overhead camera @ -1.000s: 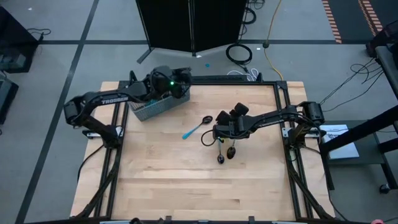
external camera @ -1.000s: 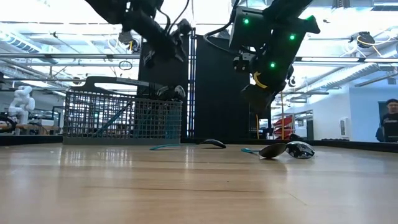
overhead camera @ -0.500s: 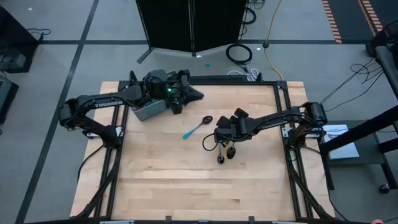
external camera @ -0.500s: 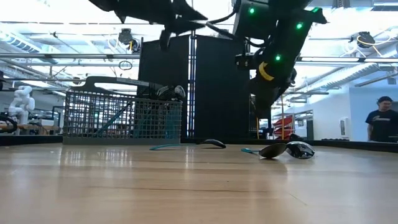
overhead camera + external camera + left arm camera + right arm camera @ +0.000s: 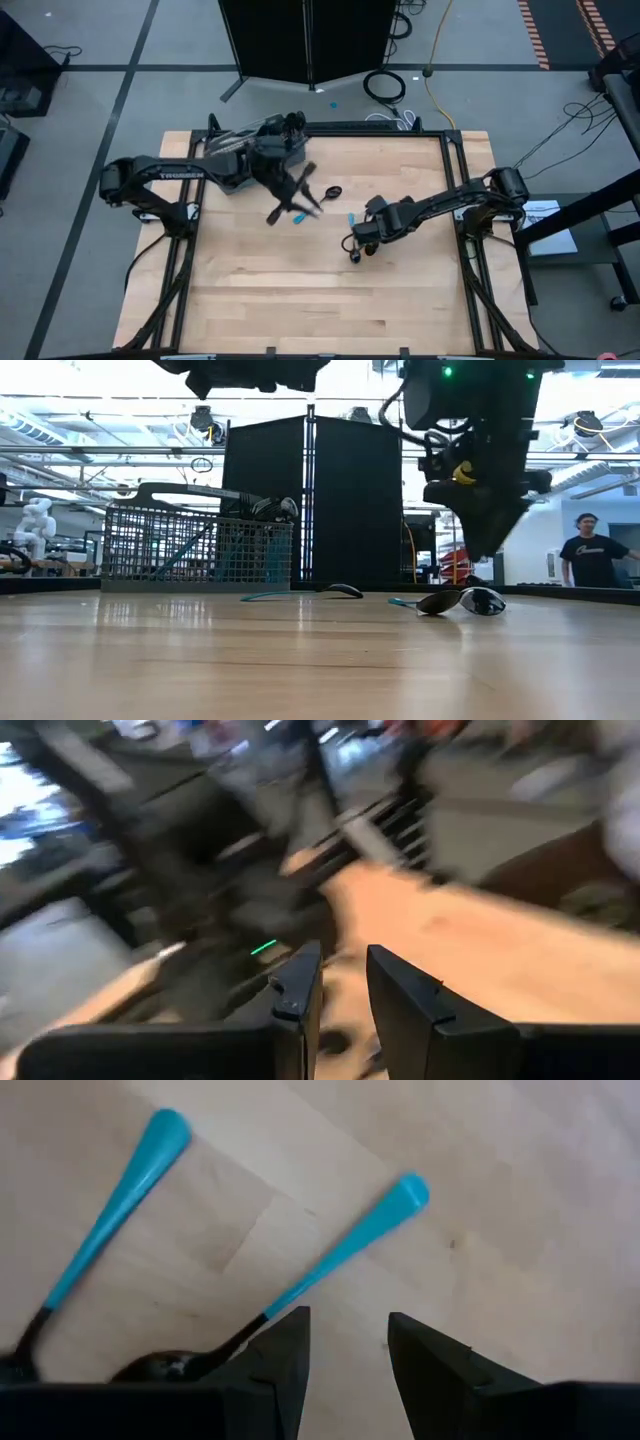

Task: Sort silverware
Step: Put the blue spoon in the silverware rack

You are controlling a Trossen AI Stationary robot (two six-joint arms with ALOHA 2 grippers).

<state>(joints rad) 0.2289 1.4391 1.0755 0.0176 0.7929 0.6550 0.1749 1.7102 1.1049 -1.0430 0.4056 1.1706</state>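
Note:
Three spoons with dark heads and light-blue handles lie flat on the wooden table. One spoon [image 5: 331,190] [image 5: 340,590] lies mid-table, its handle partly under my left gripper [image 5: 295,195] [image 5: 345,985], which hovers well above it, slightly open with nothing between its fingers. The other two spoons [image 5: 356,255] [image 5: 440,602] [image 5: 483,600] lie side by side below my right gripper [image 5: 360,238] [image 5: 345,1345]. It points down over them, open, with one blue handle [image 5: 350,1240] running past one finger and the other handle [image 5: 110,1210] beside it. The grey mesh basket [image 5: 195,550] holds more silverware.
The basket stands at the table's far left, partly under my left arm in the high view. A black frame rail [image 5: 455,170] runs round the table. A person [image 5: 592,555] stands in the room beyond. Bare wood [image 5: 300,300] fills the near half.
My left gripper has swung away from the basket toward the table's middle, rolling about its own line as it went. My right gripper has gone a little toward the near edge and tipped further down over the two spoons. The spoons have stayed where they were.

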